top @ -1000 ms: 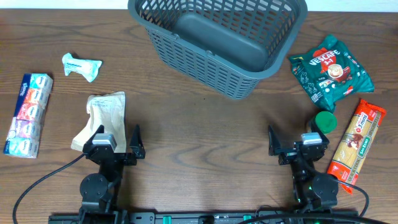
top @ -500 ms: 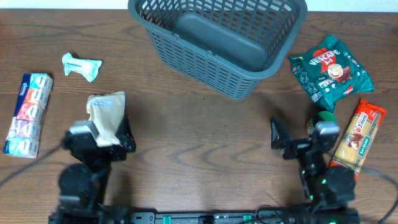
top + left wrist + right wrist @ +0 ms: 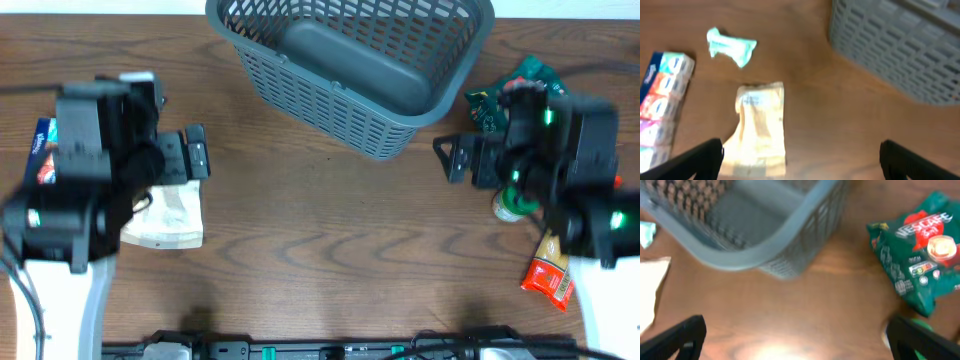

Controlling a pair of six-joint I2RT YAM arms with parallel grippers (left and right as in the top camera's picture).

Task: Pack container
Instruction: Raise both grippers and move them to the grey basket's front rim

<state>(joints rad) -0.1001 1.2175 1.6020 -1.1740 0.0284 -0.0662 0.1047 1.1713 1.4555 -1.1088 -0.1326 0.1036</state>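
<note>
Basket (image 3: 320, 100) sits at the far middle of the table (image 3: 320, 240), open side up, a bit skewed, nothing in it. So packing hasn't begun, by the look of it.

L gripper (image 3: 801, 159): jaws spread wide, holding nothing, over the table left of the basket & nearer the robot. R gripper (image 3: 797, 341): same, wide & empty, just off the basket's right near corner.

Goods, all outside the basket:
- beige pouch (image 3: 761, 127), left of basket, lying flat, right under the L gripper
- small teal wrapper (image 3: 732, 44), further left
- tissue multipack (image 3: 662, 102), furthest left
- green coffee bag (image 3: 917, 250), just right of basket
- green-capped jar (image 3: 510, 205) & red pasta pack (image 3: 550, 272), right of basket, nearer the robot, partly hidden by the R arm

What could go wrong, my guess:
- Pouch is flat on the wood, so fingers may scrape the table or pinch only a corner; it'd then flop & drop short of the rim.
- Basket looks light: a knock on its wall from the R arm, which is close, could shove or tip it.
- Coffee bag is glossy & soft, so it may slip out mid-carry.
- Pasta pack is long; gripped off-centre it could catch on the rim.
- Both arms over the basket at once = clash risk.
- Wrist views are blurry, so fine aim can't be judged.
</note>
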